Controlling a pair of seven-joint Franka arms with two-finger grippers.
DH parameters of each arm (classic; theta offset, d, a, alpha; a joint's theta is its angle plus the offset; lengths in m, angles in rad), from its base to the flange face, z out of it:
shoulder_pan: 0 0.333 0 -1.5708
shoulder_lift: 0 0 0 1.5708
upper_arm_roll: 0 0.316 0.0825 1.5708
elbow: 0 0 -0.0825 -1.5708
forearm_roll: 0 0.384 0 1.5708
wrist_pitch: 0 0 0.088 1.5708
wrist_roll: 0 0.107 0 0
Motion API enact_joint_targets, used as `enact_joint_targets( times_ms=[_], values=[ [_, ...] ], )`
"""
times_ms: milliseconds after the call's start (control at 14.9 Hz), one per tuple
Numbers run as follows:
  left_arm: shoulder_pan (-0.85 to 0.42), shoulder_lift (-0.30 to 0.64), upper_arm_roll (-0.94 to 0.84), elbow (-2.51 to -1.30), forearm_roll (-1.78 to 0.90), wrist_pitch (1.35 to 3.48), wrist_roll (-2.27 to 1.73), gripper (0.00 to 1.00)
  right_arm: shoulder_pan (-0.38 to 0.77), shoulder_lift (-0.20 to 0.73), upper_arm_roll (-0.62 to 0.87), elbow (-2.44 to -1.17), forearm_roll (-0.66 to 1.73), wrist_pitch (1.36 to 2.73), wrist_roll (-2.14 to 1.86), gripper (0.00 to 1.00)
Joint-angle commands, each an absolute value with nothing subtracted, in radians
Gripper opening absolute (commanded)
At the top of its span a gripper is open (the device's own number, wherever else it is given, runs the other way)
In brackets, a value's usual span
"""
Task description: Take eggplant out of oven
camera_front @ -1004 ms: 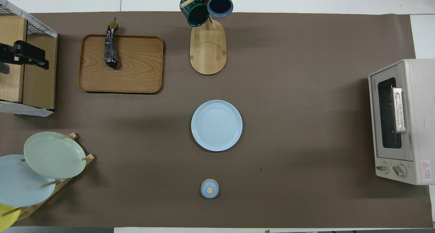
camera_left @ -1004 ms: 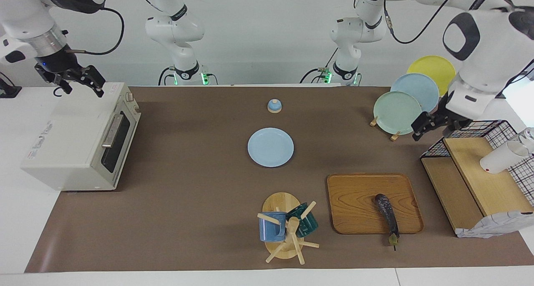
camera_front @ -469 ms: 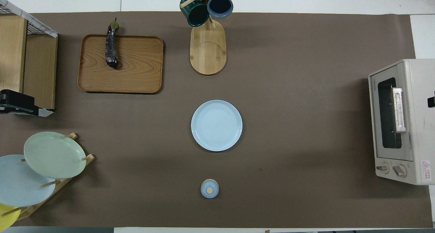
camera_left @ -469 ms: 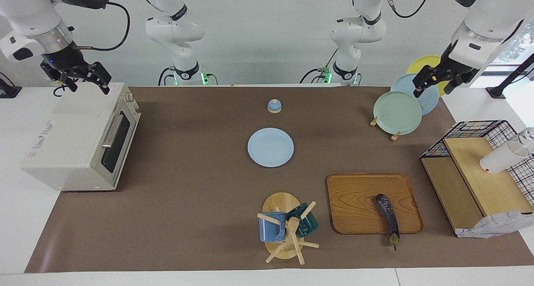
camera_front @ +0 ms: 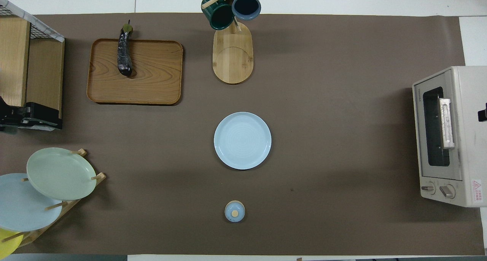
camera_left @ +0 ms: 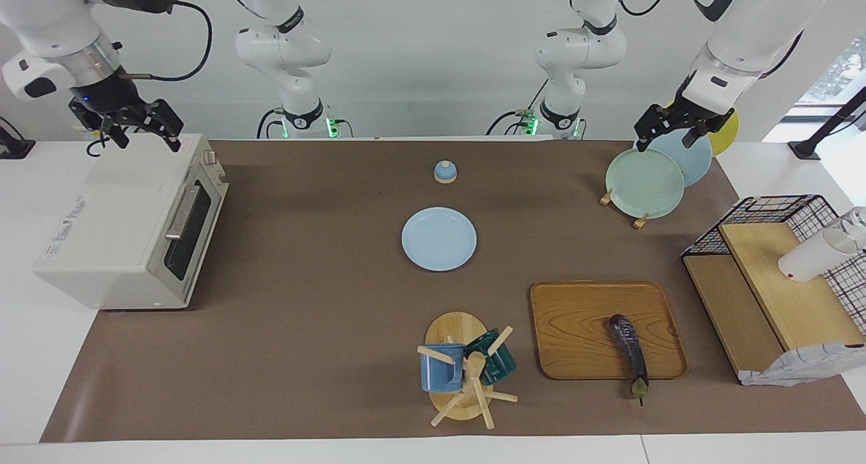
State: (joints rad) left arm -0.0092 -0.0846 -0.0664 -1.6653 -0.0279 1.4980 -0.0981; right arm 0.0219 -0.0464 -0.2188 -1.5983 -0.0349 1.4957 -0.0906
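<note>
The eggplant point(camera_left: 629, 351) point(camera_front: 124, 55), long and dark purple, lies on a wooden tray point(camera_left: 582, 322) point(camera_front: 152, 78) toward the left arm's end of the table. Its green stem tip hangs over the tray's rim. The off-white oven point(camera_left: 115, 220) point(camera_front: 462, 139) stands at the right arm's end with its glass door shut. My right gripper point(camera_left: 140, 135) hangs open over the oven's top and holds nothing. Over the plate rack, my left gripper point(camera_left: 668, 138) is also open and holds nothing.
A light blue plate point(camera_left: 438, 239) lies mid-table, with a small blue knobbed lid point(camera_left: 444, 172) nearer to the robots. A mug tree point(camera_left: 463, 373) with two mugs stands beside the tray. A plate rack point(camera_left: 644, 182) and a wire shelf point(camera_left: 778, 281) fill the left arm's end.
My left gripper has swung from over the wire shelf to over the plate rack. The right gripper has shifted slightly over the oven's top. The eggplant and the oven have not moved.
</note>
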Motion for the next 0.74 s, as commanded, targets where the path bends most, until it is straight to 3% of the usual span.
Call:
enact_joint_targets(
  times_ms=[0, 670],
  values=[
    [-0.025, -0.092, -0.054, -1.672, -0.041, 1.511, -0.107, 1.00, 0.018, -0.060, -0.218, -1.606, -0.008, 1.486, -0.084, 1.00],
    [-0.011, -0.094, -0.058, -1.686, -0.044, 1.511, -0.087, 1.00, 0.021, -0.060, -0.218, -1.606, -0.008, 1.485, -0.084, 1.00]
  ],
)
